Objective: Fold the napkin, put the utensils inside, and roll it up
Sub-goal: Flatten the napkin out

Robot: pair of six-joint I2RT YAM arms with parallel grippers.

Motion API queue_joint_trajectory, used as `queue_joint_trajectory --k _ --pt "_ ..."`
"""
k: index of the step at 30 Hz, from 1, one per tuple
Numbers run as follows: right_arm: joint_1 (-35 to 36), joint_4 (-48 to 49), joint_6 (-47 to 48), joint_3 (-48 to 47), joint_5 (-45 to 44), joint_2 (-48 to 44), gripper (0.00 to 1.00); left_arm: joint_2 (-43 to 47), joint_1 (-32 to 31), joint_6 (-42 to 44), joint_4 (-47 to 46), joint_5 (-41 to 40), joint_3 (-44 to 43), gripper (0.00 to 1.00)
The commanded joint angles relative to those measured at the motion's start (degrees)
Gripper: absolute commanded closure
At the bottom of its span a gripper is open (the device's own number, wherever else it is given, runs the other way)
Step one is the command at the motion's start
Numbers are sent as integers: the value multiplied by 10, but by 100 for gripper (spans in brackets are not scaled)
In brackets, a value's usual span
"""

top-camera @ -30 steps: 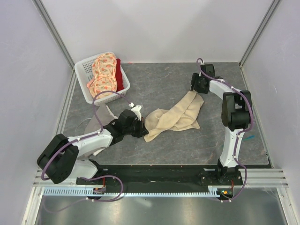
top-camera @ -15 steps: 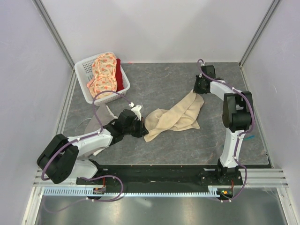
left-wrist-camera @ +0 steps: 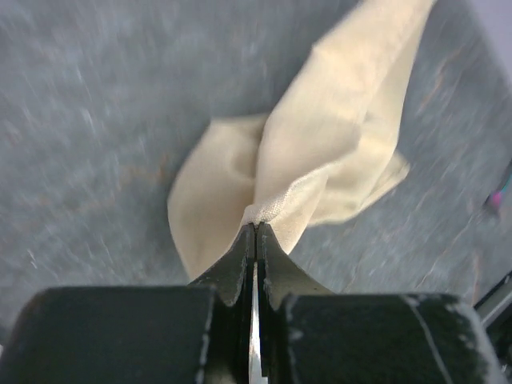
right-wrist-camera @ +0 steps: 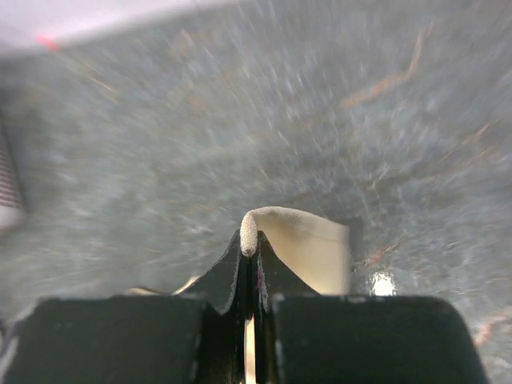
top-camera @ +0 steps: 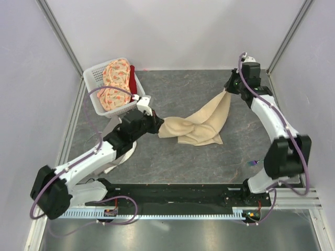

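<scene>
**Colleague:** Where is the cloth right now?

**Me:** I see the plain beige square cloth napkin [top-camera: 201, 125] strung between both arms on the dark grey stone-look tabletop [top-camera: 183, 89]. Its middle lies bunched and creased on the surface, roughly at the centre. One end rises toward the far right corner.

**Colleague:** And the fingers?

**Me:** My left gripper [top-camera: 157, 124] is clenched on the napkin's left end. On the left wrist camera the two black fingers [left-wrist-camera: 236, 264] meet with a hemmed edge pinched between their tips. My right gripper [top-camera: 229, 89] is clamped too. On its wrist camera a folded lip of beige fabric sticks up from the tightly pressed fingers [right-wrist-camera: 224, 280], above the table.

**Colleague:** The cutlery?

**Me:** A slim teal-and-purplish utensil [top-camera: 254, 162] lies near the right arm's base, well apart from the napkin. It is too small for me to tell more.

**Colleague:** Anything else on the table?

**Me:** A white perforated plastic basket [top-camera: 90, 83] sits at the far left, holding an orange floral cloth [top-camera: 116, 78] and something red [top-camera: 134, 83]. A grey-and-white cloth [top-camera: 115, 125] shows partly under my left arm.
</scene>
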State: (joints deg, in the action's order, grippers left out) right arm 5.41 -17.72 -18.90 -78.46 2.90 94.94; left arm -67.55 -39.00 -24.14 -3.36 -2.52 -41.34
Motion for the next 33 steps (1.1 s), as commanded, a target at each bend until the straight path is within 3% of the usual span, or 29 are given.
queue_joint_trajectory --k 1,8,12,23,28,33 --pt "-1 -19 -2 -7 -17 -147 100 61 2 51 -46 -51 -58 98" --pt "-1 -86 0 -54 -43 -315 100 153 1 94 -22 -19 -133 98" --pt "-2 -151 1 -124 -39 -395 100 222 1 95 15 53 -195 98" --pt "-1 -272 -11 -364 10 -459 100 318 1 34 125 160 -326 98" --pt "-2 -281 2 -348 -22 -428 100 292 1 42 132 130 -320 98" --pt "-1 -247 23 -229 -133 -368 100 159 8 98 129 14 -313 98"
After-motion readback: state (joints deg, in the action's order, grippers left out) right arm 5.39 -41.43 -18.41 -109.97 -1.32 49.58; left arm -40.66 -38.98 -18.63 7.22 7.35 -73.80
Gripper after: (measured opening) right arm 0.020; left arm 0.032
